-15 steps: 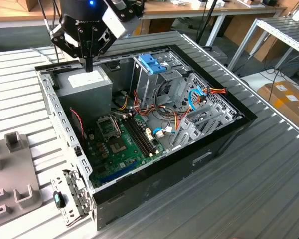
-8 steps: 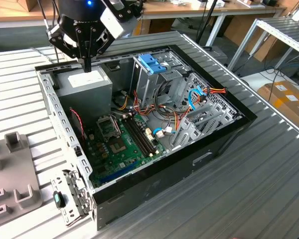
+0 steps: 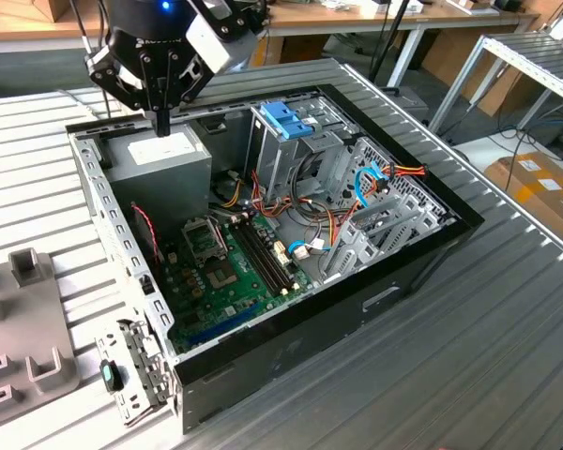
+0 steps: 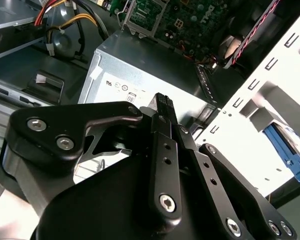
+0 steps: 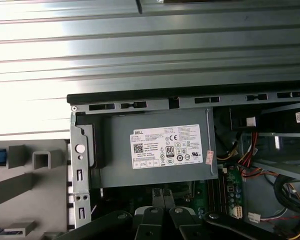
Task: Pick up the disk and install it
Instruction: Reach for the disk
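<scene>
Black fingers point(image 3: 161, 117) pressed together, nothing between them, tips right over the big grey metal box with a white label point(image 3: 159, 161). Touching or just clear, can't tell. The flat hard disk with light-blue plastic side rails point(image 4: 286, 150) is hard to make out: in the second wrist view only a blue edge peeks past the pale slotted case wall point(image 4: 290, 75), outside it, well apart from the fingers. Inside the open black computer case point(image 3: 357, 328) on the ribbed metal counter point(image 3: 507, 319): grey box beneath the fingers, green circuit board point(image 3: 225, 272) beside it, then a silver drive cage point(image 3: 281, 159) topped by a small blue ridged latch point(image 3: 286, 117), orange-and-red cables point(image 3: 405, 171) farthest from the fingers.
</scene>
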You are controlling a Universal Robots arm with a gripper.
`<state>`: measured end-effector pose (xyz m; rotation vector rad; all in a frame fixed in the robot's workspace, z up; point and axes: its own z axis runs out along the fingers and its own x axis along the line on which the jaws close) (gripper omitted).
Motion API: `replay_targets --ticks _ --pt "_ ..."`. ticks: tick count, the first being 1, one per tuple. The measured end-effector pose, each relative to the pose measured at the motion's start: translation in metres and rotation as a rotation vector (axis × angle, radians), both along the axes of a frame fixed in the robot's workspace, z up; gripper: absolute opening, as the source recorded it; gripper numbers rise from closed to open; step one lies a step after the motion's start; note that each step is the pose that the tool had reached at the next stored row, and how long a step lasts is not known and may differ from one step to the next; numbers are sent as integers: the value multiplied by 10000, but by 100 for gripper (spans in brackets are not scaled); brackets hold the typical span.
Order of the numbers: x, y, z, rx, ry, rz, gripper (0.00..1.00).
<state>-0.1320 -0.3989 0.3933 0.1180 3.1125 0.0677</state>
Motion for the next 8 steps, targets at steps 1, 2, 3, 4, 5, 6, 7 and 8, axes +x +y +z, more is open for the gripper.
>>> replay_targets --ticks 1,2,3,4,5,6,7,8 --pt "-2 0 0 -1 0 0 11" --pt "-5 0 0 -1 0 1 11" --pt "-8 0 0 -1 0 0 11" --pt "-13 0 0 -1 0 0 11" --pt "-15 0 0 0 0 1 11" --pt "-17 0 0 -1 0 0 11" --pt "-21 0 0 -1 0 1 11" --pt "-26 0 0 -1 0 0 11"
